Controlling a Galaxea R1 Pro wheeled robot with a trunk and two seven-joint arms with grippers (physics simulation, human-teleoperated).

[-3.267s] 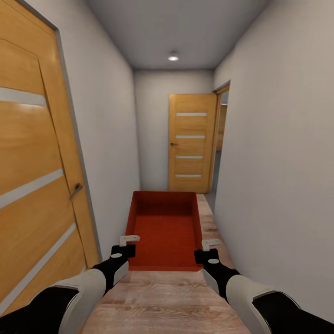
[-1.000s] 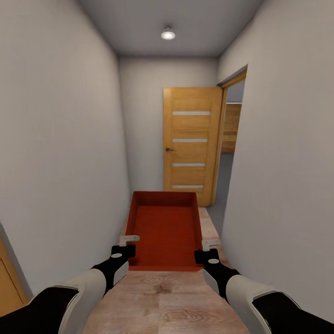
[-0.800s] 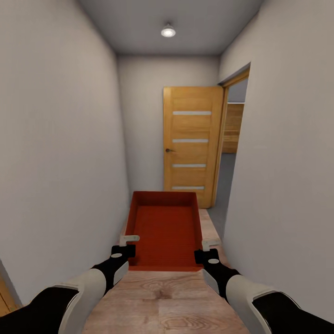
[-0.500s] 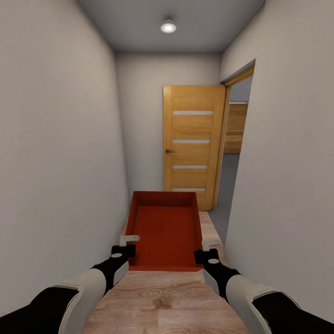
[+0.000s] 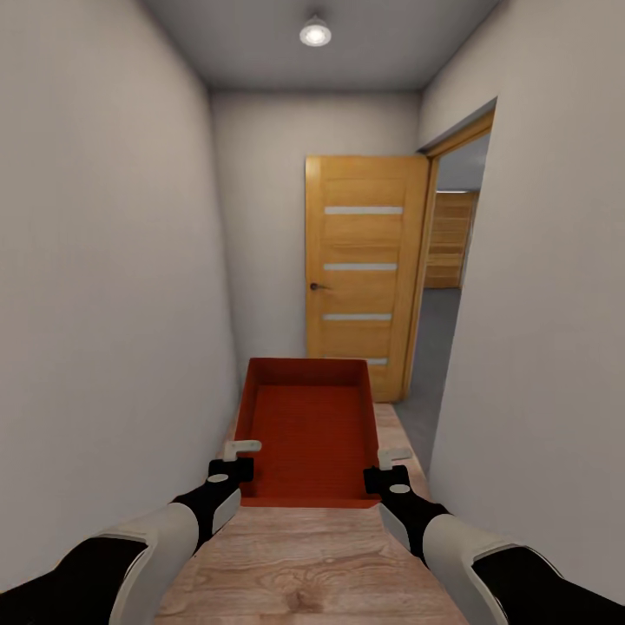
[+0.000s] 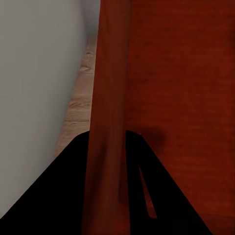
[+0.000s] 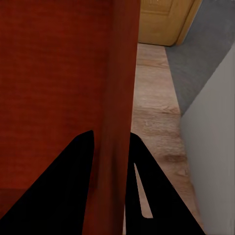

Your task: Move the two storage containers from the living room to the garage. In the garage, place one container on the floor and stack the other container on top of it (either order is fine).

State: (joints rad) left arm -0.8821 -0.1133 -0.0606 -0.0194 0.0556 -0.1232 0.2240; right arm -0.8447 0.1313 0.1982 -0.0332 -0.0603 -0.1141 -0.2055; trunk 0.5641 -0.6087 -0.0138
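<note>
Head view: one orange-red bin carried down the hallway

Front and centre, the storage container [image 5: 306,430], an orange-red open-top bin with a ribbed flat bottom, is held up in front of the robot, level, above the pale wood-plank floor [image 5: 304,564]. The left pincer [image 5: 236,458] is clamped on the bin's left side wall near the corner closest to the robot, and the right pincer [image 5: 391,462] is clamped on the right side wall at the matching spot.

Over to the left wrist view: the container [image 6: 171,98] wall runs straight between the dark fingers [image 6: 68,196], one finger outside, one inside, pressed against it. Right wrist view, same story: the container [image 7: 54,73] wall is pinched between the two fingers [image 7: 156,196], with plank floor and a grey strip of floor beyond.

Out from the bin now: plain light-grey walls close on both sides, a narrow corridor. Ahead stands an open honey-brown door [image 5: 363,269] with pale horizontal strips, swung against the end wall. Just to its right is a doorway [image 5: 451,286], with dark grey floor [image 5: 425,382] showing through it and brown wooden planking at the back. A round ceiling light [image 5: 315,33] glows overhead.
</note>
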